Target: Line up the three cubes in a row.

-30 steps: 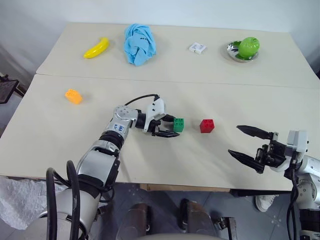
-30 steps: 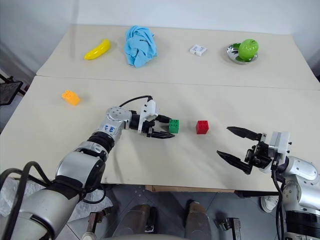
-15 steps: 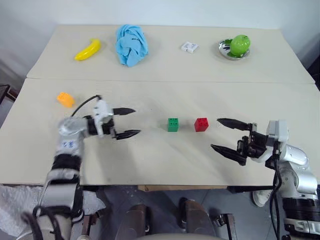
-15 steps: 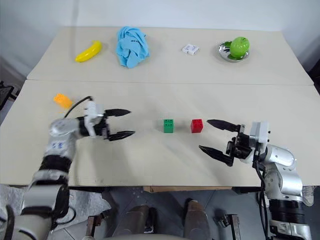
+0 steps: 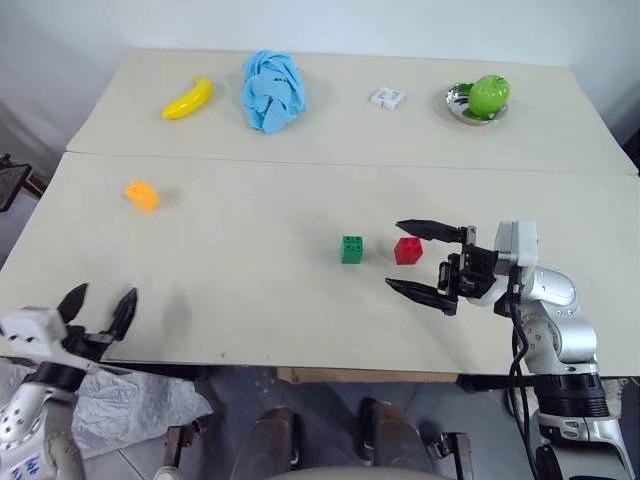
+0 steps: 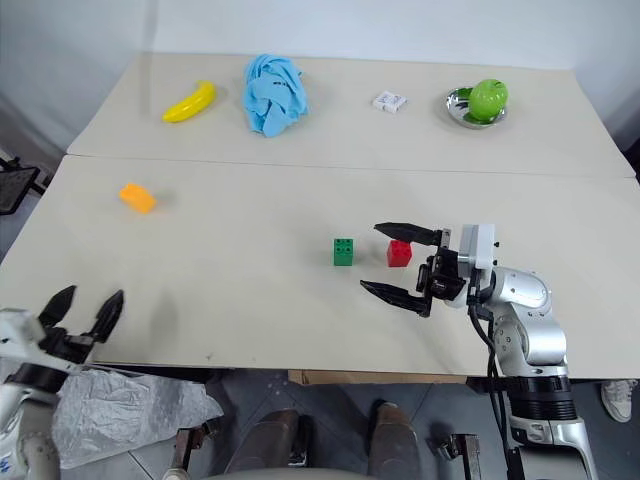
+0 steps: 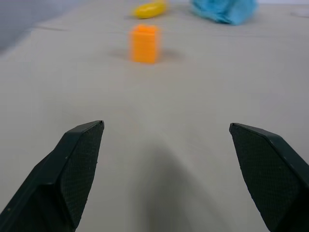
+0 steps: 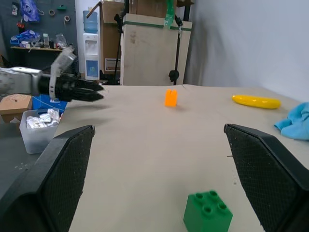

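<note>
Workshop: pegboard tools (image 8: 29, 9), water dispenser (image 8: 91, 46), stacked cardboard boxes (image 8: 145, 48).

We see the surface (image 5: 250, 300) run off the picture's right edge, the green cube's (image 8: 207, 212) base cut by the right wrist view's lower edge, and the white packet's (image 5: 388, 97) markings too small to read.

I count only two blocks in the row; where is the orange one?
In the left eye view the small orange plastic cube sits alone far on the table's left, nearer than the yellow banana, well apart from the green cube.
</note>
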